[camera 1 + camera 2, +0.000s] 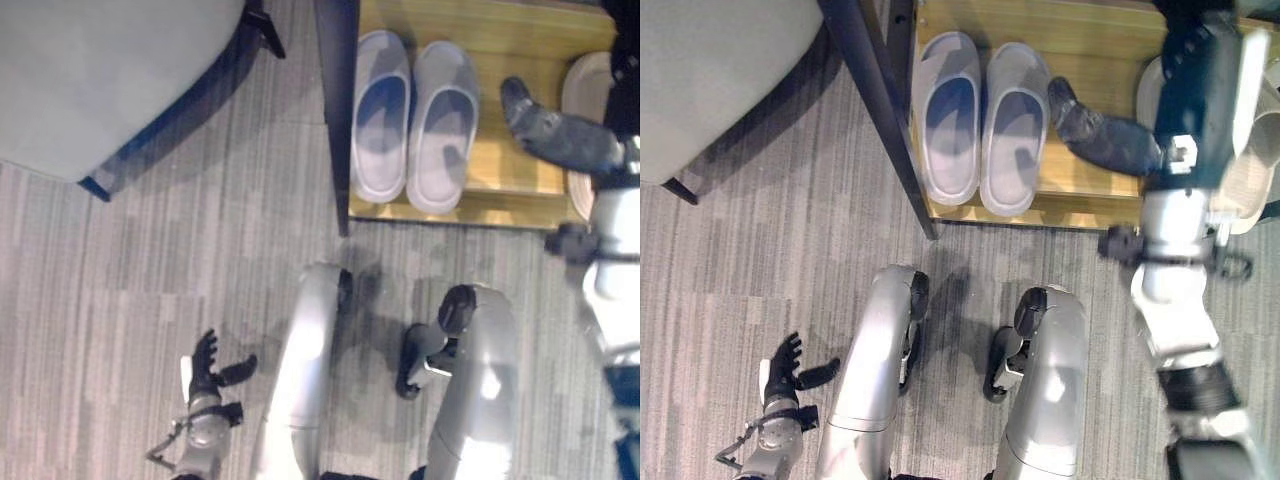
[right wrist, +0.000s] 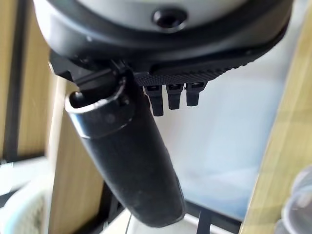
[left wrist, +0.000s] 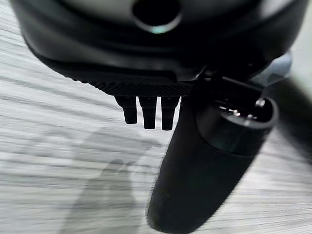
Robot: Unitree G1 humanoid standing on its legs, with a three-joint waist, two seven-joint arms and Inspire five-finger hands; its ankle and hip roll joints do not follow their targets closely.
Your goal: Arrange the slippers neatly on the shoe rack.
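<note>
Two pale lavender slippers (image 1: 412, 120) lie side by side, toes pointing away, on the wooden shelf of the shoe rack (image 1: 510, 40). A cream slipper (image 1: 1252, 175) lies further right on the same shelf, partly hidden by my right arm. My right hand (image 1: 1102, 132) reaches over the shelf above the cream slipper, open, fingers straight, holding nothing. My left hand (image 1: 208, 368) hangs low over the carpet at the lower left, open and empty.
A black post (image 1: 872, 105) forms the rack's left side. A large grey rounded seat (image 1: 100, 70) on dark legs stands at the upper left. Striped grey carpet (image 1: 150, 270) covers the floor in front of the rack.
</note>
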